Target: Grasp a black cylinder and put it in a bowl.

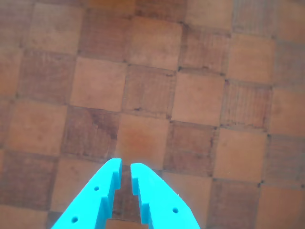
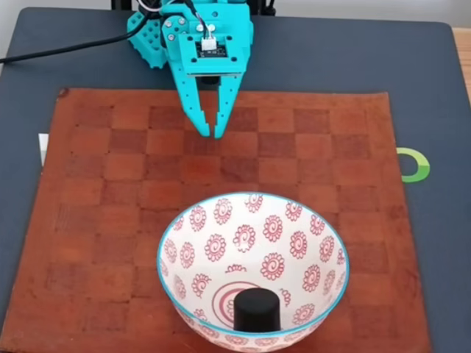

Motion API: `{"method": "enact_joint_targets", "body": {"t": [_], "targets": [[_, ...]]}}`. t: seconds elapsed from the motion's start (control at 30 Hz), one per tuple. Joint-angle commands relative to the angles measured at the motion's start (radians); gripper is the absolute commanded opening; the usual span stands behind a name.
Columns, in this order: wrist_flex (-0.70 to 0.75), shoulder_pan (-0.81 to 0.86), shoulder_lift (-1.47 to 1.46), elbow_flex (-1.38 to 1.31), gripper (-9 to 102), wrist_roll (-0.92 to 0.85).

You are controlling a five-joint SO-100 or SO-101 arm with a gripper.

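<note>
Black cylinder [image 2: 257, 309] stands upright inside the bowl [image 2: 193, 217], on the red rings near its front wall. That bowl sits at the near edge of a brown checkered mat [image 2: 103, 220], which lies on a dark table [image 2: 427, 88]. Well apart, over the mat's far side, the turquoise gripper [image 2: 213, 133] points down, fingers nearly together with a narrow gap, holding nothing; the wrist view shows its tips [image 1: 126, 167] above bare checkered squares.

The checkered mat [image 2: 110, 220] is viewed steeply from the front in the fixed view, closely (from above) in the wrist view [image 1: 143, 71].
</note>
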Motion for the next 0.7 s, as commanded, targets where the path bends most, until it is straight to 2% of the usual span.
{"method": "enact_joint_targets", "body": {"t": [0.0, 0.67], "targets": [[0.0, 0.0, 0.011, -0.003, 0, -0.017], [0.0, -0.002, 0.012, -0.003, 1, -0.018]]}}
